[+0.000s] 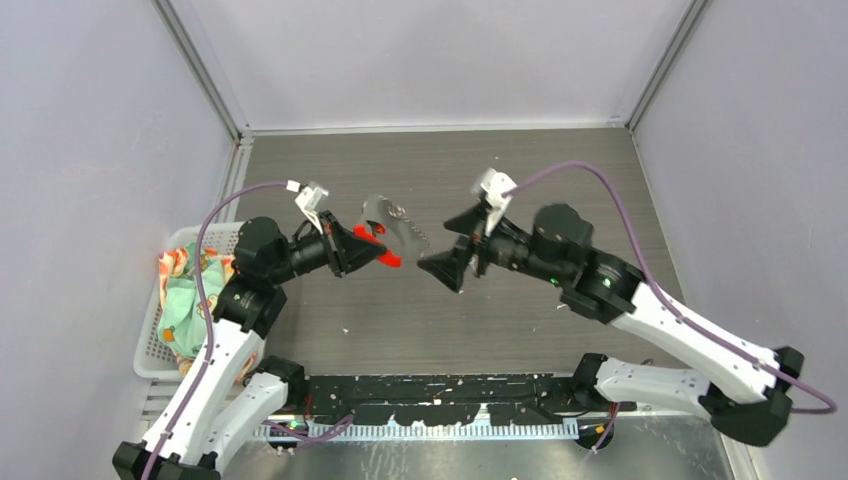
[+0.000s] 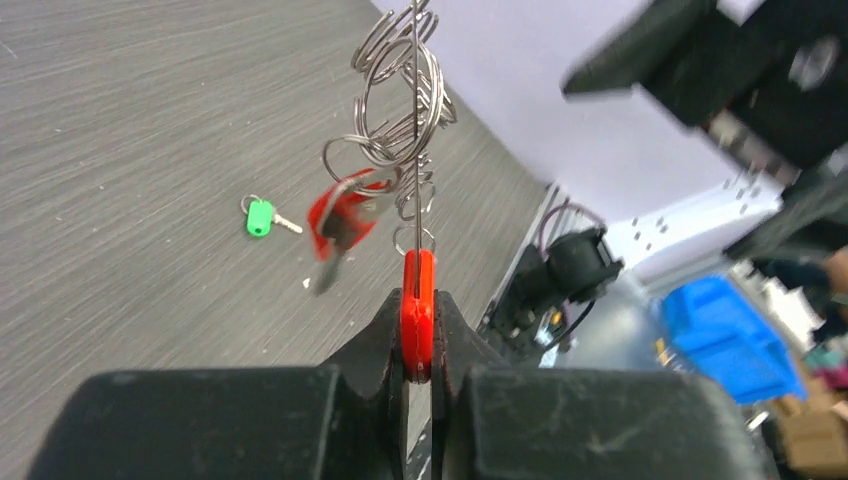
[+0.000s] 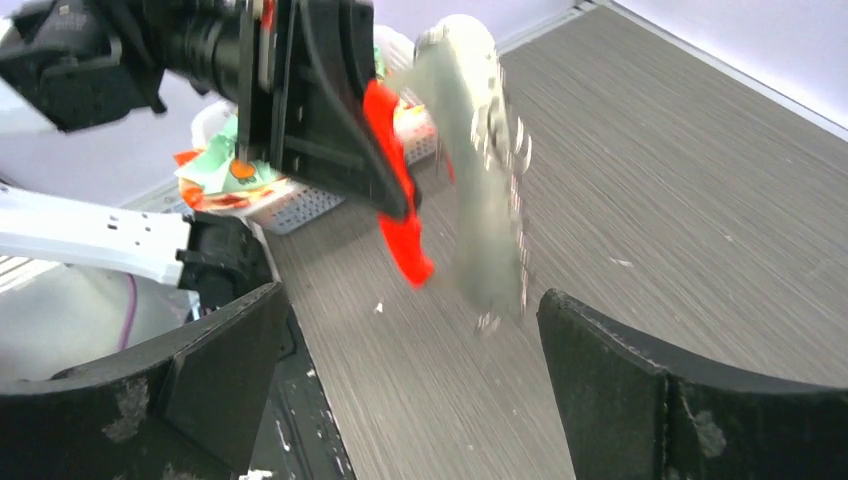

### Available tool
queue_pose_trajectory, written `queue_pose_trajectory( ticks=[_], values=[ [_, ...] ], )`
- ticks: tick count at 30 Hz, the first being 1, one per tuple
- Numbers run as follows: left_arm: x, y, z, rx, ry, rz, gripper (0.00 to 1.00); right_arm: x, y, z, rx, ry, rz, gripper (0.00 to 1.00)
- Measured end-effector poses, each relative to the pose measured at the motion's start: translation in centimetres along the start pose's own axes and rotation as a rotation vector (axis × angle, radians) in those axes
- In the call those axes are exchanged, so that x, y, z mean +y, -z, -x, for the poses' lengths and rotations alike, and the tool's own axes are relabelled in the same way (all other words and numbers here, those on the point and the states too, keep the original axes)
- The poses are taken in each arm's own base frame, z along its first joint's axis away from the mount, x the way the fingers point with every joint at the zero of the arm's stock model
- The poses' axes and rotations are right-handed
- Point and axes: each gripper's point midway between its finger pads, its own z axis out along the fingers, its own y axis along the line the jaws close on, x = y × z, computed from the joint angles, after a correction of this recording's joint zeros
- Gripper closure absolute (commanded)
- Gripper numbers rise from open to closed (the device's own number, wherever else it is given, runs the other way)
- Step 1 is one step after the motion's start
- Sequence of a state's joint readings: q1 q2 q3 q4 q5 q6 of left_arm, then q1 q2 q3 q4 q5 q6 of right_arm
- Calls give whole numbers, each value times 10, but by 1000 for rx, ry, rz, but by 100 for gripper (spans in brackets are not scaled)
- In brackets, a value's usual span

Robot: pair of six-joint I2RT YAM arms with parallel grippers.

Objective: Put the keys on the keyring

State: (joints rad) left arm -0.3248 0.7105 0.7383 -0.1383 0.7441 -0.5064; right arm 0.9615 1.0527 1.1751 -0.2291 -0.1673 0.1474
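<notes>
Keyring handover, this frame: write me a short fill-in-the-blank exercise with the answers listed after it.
1. The left gripper is shut on the ___ strip of the keyring.
2. The right gripper is ___, holding nothing.
3. The key lying on the table has a ___ head.
Missing words: red; open; green.

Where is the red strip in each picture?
Top view: the red strip sits just left of centre, pinched by the left end effector.
Left wrist view: bottom centre, standing upright between the shut jaws.
Right wrist view: left of centre, pointing down.
Shared landmark: the silver rings joined to it, blurred in the right wrist view.
</notes>
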Motion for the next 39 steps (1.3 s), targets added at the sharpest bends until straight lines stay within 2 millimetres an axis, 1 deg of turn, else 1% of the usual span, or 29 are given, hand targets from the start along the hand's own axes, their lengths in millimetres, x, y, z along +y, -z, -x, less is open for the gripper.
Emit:
queue_pose_trajectory(
  ticks=[1, 3, 4, 6, 8, 11, 13, 15, 17, 18, 20, 24, 27, 31, 32, 34, 36, 38, 39],
  values=[
    [1, -2, 5, -15, 41, 1, 100, -2, 9, -4, -14, 4, -12, 0],
    [5, -7, 15, -35, 117, 10, 100, -7, 30, -20, -37, 6, -43, 0],
    [6, -9, 20, -45, 157, 13, 100, -10, 36, -28, -42, 6, -55, 0],
    [6, -12, 31, -62, 218, 14, 100, -13, 45, -38, -70, 1, -67, 0],
    [1, -13, 44, -84, 253, 5, 100, -15, 49, -51, -92, -5, -71, 0],
    [-11, -12, 61, -111, 284, -19, 100, -19, 48, -64, -89, 2, -79, 0],
    [-20, -9, 72, -131, 294, -35, 100, -25, 42, -69, -68, 23, -99, 0],
    [-26, -8, 80, -142, 301, -46, 100, -33, 33, -74, -41, 50, -129, 5],
    [-30, -6, 85, -148, 303, -52, 100, -40, 27, -79, -24, 76, -150, 13],
    [-31, -6, 86, -149, 305, -52, 100, -42, 24, -79, -25, 95, -156, 17],
    [-33, -5, 87, -147, 317, -52, 100, -45, 19, -75, -41, 126, -161, 19],
    [-32, -5, 85, -137, 336, -43, 100, -45, 11, -56, -100, 178, -160, 23],
    [-30, -5, 82, -128, 349, -32, 100, -44, 6, -37, -160, 205, -157, 25],
    [-29, -5, 80, -120, 360, -24, 100, -42, 2, -10, -225, 227, -158, 26],
    [-29, -5, 80, -120, 361, -23, 100, -41, 0, -5, -235, 231, -158, 23],
    [-28, -5, 80, -121, 363, -19, 100, -41, -4, 0, -246, 235, -158, 22],
    [-28, -5, 80, -122, 364, -16, 100, -43, -7, 0, -246, 239, -163, 24],
    [-28, -5, 80, -122, 365, -14, 100, -47, -9, -2, -237, 242, -179, 31],
    [-28, -5, 81, -122, 366, -13, 100, -49, -10, -4, -232, 244, -191, 36]
  ],
)
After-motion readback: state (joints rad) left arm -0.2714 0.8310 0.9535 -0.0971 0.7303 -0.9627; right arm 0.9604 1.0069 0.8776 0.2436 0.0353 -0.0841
